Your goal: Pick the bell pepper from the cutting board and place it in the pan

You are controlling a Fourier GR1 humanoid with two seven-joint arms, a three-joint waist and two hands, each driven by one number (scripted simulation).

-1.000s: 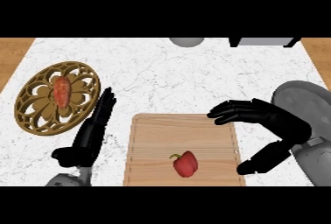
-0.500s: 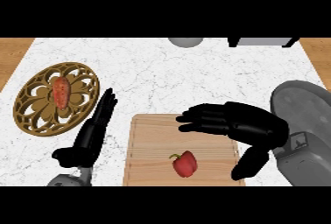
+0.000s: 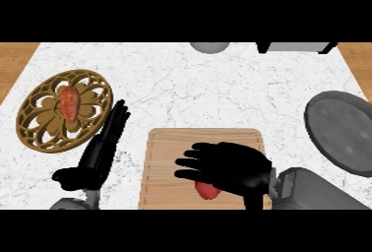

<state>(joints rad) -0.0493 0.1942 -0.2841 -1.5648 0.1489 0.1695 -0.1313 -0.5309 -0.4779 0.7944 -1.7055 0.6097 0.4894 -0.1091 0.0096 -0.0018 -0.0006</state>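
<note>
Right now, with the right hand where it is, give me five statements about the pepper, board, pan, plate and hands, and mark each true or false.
1. The bell pepper lies on the cutting board. True.
2. The pan holds the pepper. False: the pepper is on the board.
3. The right hand is over the board, partly covering the pepper. True.
4. The left hand grips the plate. False: it rests open between plate and board.
5. The plate is bare. False: an orange-red item lies on it.
</note>
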